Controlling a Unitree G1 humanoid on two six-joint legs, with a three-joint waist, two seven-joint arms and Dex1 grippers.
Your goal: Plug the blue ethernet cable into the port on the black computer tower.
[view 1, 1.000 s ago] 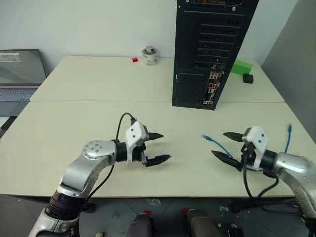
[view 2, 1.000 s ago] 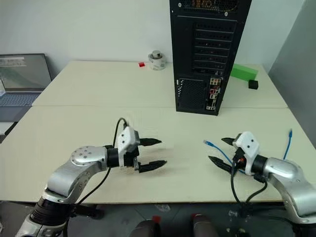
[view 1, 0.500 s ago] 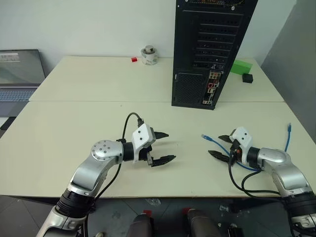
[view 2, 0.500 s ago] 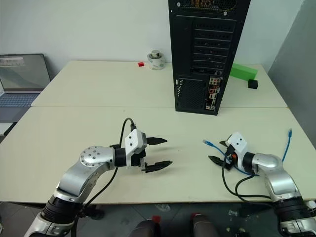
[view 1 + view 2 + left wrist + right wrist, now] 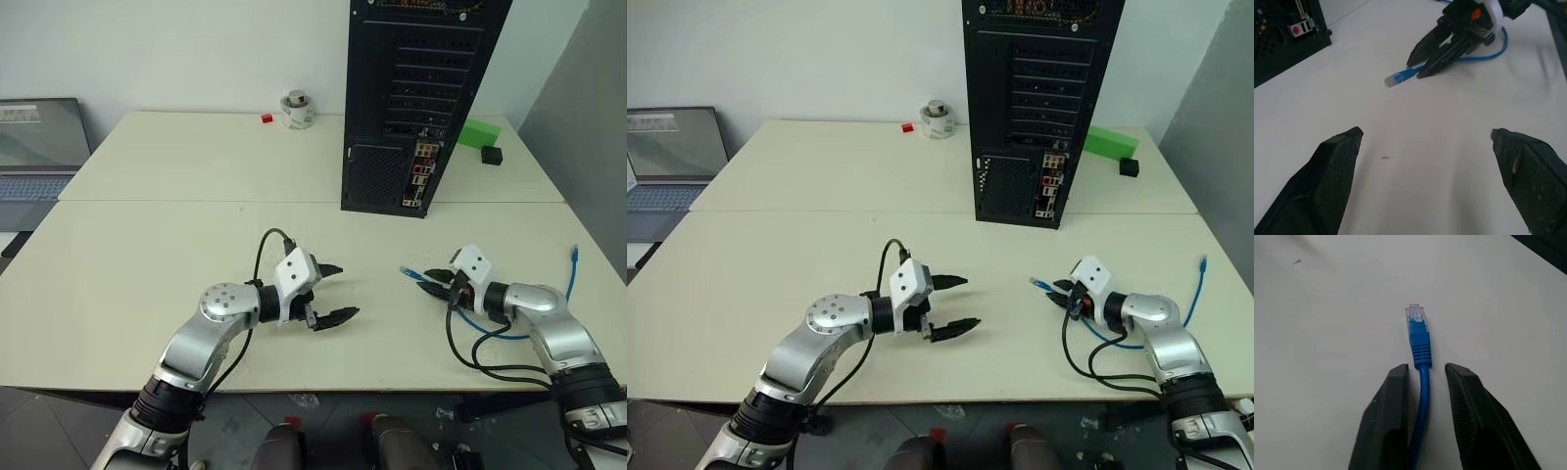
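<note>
The right hand point(image 5: 1422, 382) lies low on the surface point(image 5: 196, 245), its two black fingers point(image 5: 1383, 421) drawn in on either side of the blue cable point(image 5: 1420, 396) just behind the plug. A slight gap shows on one side of the cord, so a firm grip cannot be confirmed; the fingers are nearly closed around it. The clear plug point(image 5: 1415, 313) with its blue boot sticks out past the fingertips and rests on the surface, pointing towards the left hand. Behind the right hand the cable loops back along the surface beside the arm, and its other end point(image 5: 574, 257) stands up near the surface's right edge.

The left hand point(image 5: 338, 292) hangs well above the surface, near the middle, with its fingers spread wide and nothing between them. It is well apart from the plug and faces the right hand.

The black computer tower point(image 5: 416, 98) stands upright farther back on the surface, its rear panel with slotted covers, mesh vent and strip of coloured connectors point(image 5: 423, 176) turned towards the hands. The plug lies well short of it.

Beyond the tower are a green block point(image 5: 478, 133) and a small black box point(image 5: 491, 155). A roll of tape point(image 5: 296, 110) and a small red item point(image 5: 266, 118) sit at the far edge. A laptop point(image 5: 39, 147) stands off to the left.
</note>
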